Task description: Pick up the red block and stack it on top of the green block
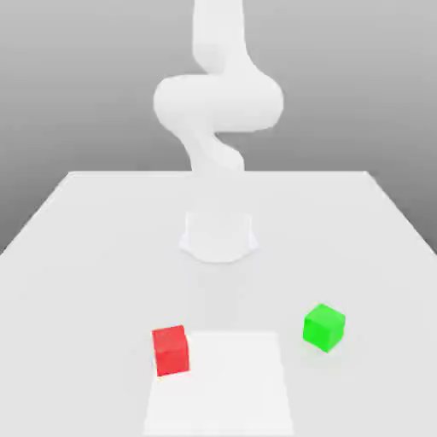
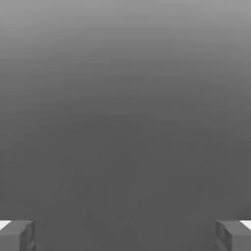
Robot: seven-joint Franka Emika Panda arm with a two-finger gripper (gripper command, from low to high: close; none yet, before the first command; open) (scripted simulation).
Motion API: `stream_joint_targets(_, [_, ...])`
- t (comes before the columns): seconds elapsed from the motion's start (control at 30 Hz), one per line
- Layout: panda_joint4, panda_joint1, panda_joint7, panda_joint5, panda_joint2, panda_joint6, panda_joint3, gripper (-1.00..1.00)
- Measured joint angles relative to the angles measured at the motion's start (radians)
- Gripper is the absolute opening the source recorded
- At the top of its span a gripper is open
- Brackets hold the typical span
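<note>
The white table (image 1: 85, 230) stretches bare around the arm (image 1: 218, 102). The claw (image 2: 125, 235) gapes wide, fingers (image 2: 17, 235) far apart, gripping nothing. The red block (image 1: 171, 349) and green block (image 1: 323, 326) sit well apart near the table's front edge.

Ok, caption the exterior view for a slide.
White arm on a table, red block and green block apart, unstacked.
</note>
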Motion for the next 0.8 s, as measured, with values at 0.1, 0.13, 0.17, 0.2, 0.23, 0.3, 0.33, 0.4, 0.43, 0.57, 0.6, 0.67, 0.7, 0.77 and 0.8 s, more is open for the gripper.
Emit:
stream_joint_targets(0.1, [-0.033,0.048,-0.136,-0.002,0.054,0.033,-0.061,0.00])
stream_joint_targets(0.13, [-0.044,0.064,-0.180,-0.003,0.071,0.043,-0.081,0.00])
stream_joint_targets(0.17, [-0.055,0.079,-0.224,-0.003,0.088,0.054,-0.100,0.00])
stream_joint_targets(0.2, [-0.065,0.093,-0.267,-0.003,0.105,0.064,-0.120,0.00])
stream_joint_targets(0.23, [-0.076,0.108,-0.311,-0.003,0.122,0.075,-0.138,0.00])
stream_joint_targets(0.3, [-0.097,0.137,-0.398,-0.003,0.156,0.096,-0.176,0.00])
stream_joint_targets(0.33, [-0.107,0.150,-0.443,-0.002,0.174,0.106,-0.193,0.00])
stream_joint_targets(0.4, [-0.129,0.172,-0.533,0.003,0.209,0.127,-0.225,0.00])
stream_joint_targets(0.43, [-0.139,0.186,-0.578,0.004,0.226,0.138,-0.243,0.00])
stream_joint_targets(0.57, [-0.182,0.238,-0.756,0.008,0.296,0.180,-0.313,0.00])
stream_joint_targets(0.6, [-0.192,0.251,-0.800,0.010,0.313,0.191,-0.329,0.00])
stream_joint_targets(0.67, [-0.213,0.276,-0.890,0.012,0.348,0.212,-0.363,0.00])
stream_joint_targets(0.7, [-0.224,0.287,-0.935,0.014,0.366,0.222,-0.378,0.00])
stream_joint_targets(0.77, [-0.245,0.310,-1.025,0.018,0.401,0.243,-0.409,0.00])
stream_joint_targets(0.8, [-0.256,0.321,-1.069,0.019,0.419,0.254,-0.424,0.00])
